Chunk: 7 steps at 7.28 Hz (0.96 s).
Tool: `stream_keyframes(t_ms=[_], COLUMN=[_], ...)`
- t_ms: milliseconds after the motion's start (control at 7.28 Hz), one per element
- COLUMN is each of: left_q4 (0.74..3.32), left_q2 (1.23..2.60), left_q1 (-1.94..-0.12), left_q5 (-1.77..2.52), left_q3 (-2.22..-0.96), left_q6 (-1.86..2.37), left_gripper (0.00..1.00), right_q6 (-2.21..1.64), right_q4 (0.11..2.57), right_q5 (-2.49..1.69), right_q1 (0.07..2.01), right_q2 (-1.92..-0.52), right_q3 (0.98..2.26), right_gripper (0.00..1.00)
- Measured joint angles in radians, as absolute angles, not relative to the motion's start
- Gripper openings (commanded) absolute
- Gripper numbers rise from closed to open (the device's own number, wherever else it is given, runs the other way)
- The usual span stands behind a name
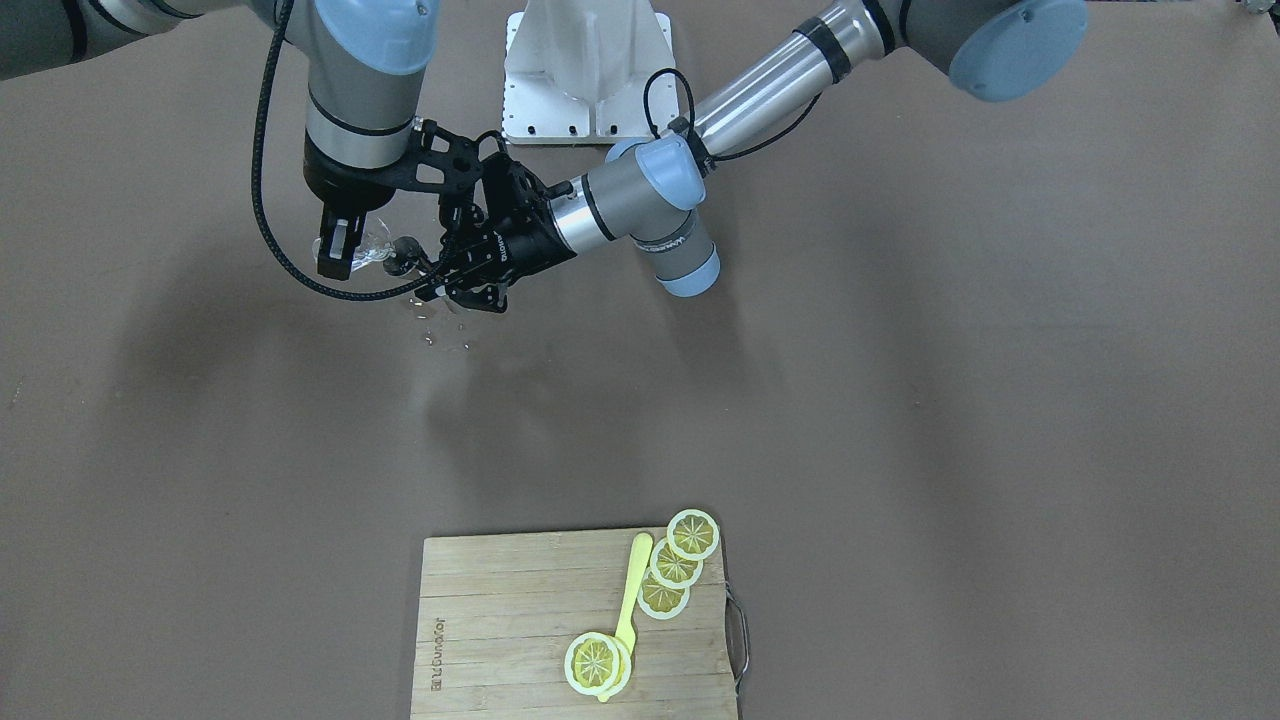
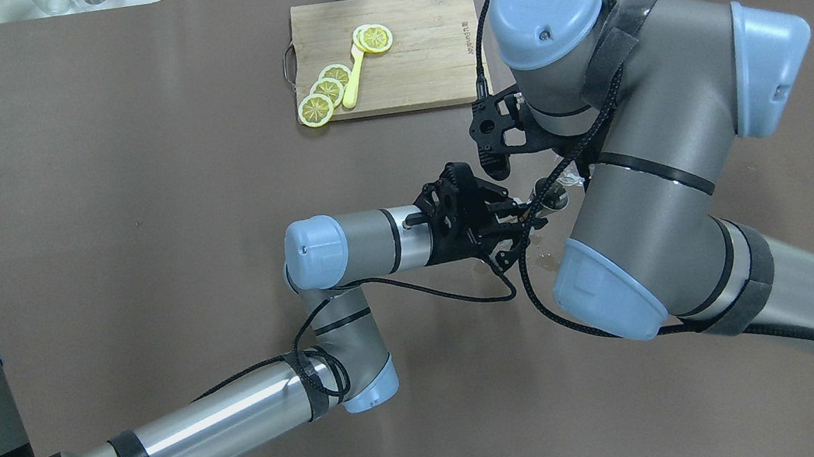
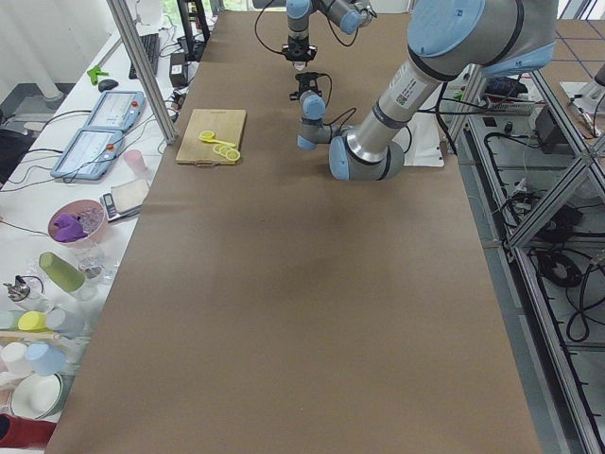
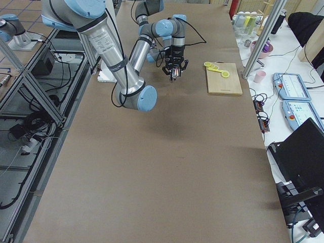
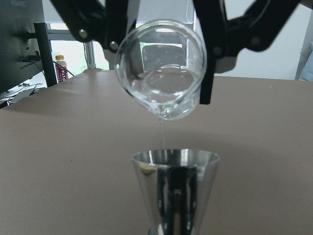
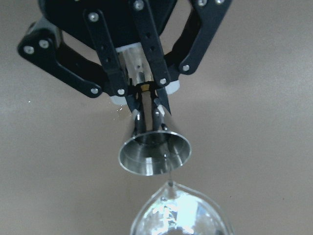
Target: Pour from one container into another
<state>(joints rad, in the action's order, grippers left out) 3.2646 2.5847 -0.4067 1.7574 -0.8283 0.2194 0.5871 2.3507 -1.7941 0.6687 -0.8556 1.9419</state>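
My left gripper [image 6: 146, 115] is shut on the waist of the shiny steel jigger [image 6: 154, 154], which it holds upright with the open cone on top [image 5: 175, 186]. Just above it the clear glass [image 5: 161, 68] hangs tilted, mouth down toward the jigger, between the black fingers [image 5: 206, 58] of my shut right gripper [image 1: 352, 250]. A thin thread of clear liquid falls from the glass's lip into the jigger's cup. In the front view the jigger [image 1: 405, 250] and the glass [image 1: 375, 245] meet above the table. In the overhead view the right arm hides most of them.
Clear droplets [image 1: 440, 325] lie on the brown table under the two grippers. A wooden cutting board [image 2: 422, 45] with lemon slices [image 2: 326, 93] and a yellow utensil stands at the table's far side. The white mount plate [image 1: 588, 70] is at the robot's base.
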Motion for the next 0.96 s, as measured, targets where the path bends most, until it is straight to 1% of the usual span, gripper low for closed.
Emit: stream_keyframes(t_ms=[412, 962], left_q4=[3.266, 3.266], left_q2=[2.585, 2.567], left_q1=[-0.407, -0.405], left_q5=[1.757, 1.758], left_q3=[-0.836, -0.878], left_q6=[0.219, 0.219], left_gripper=[0.0, 0.0], right_q6=[0.576, 0.563], right_q4=[2.304, 2.226], right_q5=[-1.804, -1.857], right_q1=[0.676, 0.723], right_q2=[-0.871, -0.936], right_q3=[1.957, 2.013], right_gripper=[0.0, 0.0])
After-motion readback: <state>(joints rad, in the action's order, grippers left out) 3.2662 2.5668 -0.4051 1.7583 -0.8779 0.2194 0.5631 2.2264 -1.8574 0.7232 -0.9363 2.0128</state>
